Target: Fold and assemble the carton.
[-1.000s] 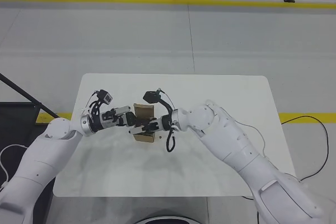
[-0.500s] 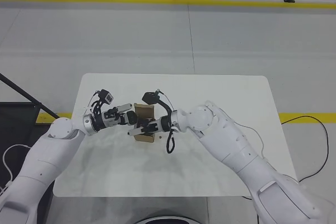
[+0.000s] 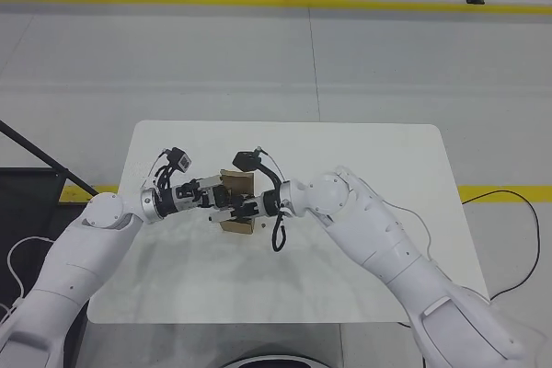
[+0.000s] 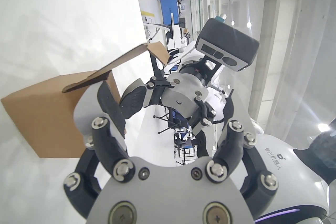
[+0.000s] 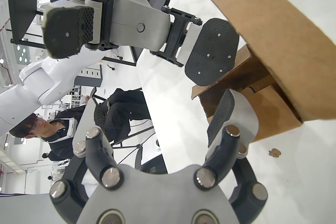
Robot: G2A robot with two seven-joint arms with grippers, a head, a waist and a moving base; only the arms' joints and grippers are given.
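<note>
carton [image 3: 236, 201] sits on the table [image 3: 377, 166], left of its middle and abt midway btw the far and near edges. its body is squared up, but one end is open w/ flaps loose, and one big flap [image 5: 262, 25] sticks out over the opening.

left gripper [image 3: 216, 195] is on the carton's side toward the table's left edge. it's released, jaws wide. one pad [image 5: 211, 51] is at the mouth just under the big flap, the other well clear.

right gripper [image 3: 250, 206] is on the opposite side, also spread and holding nothing. one finger [image 5: 225, 114] is just beside the carton's wall, and we can't tell if it touches.

a small cardboard scrap [image 5: 274, 152] lies on the table near the carton.

we judge the step in hand as flap-folding at the open end, w/ closing not done yet. the next move prob needs one gripper to steady the body while the other pushes a side flap in, then the big flap down over it. the push shd be gentle, as the carton looks light and could slide.
</note>
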